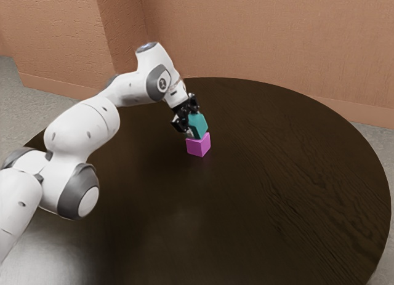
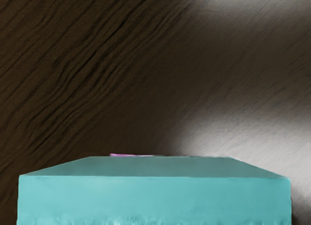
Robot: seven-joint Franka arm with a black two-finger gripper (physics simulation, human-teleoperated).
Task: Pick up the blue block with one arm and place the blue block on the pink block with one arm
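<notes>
The blue block (image 1: 198,124), teal in colour, is tilted and sits directly over the pink block (image 1: 198,144) near the middle of the dark round table (image 1: 295,174). My gripper (image 1: 186,121) is shut on the blue block, its black fingers against the block's sides. Whether the blue block touches the pink one I cannot tell; the gap looks tiny or nil. In the wrist view the blue block (image 2: 155,191) spreads wide just under my hand, and a thin sliver of the pink block (image 2: 127,155) peeks out past its far edge.
The table's rim (image 1: 369,143) curves round at the exterior view's right, with grey floor (image 1: 381,134) beyond and a tan wall (image 1: 277,39) behind. My white arm (image 1: 86,131) comes in over the exterior view's left part of the table.
</notes>
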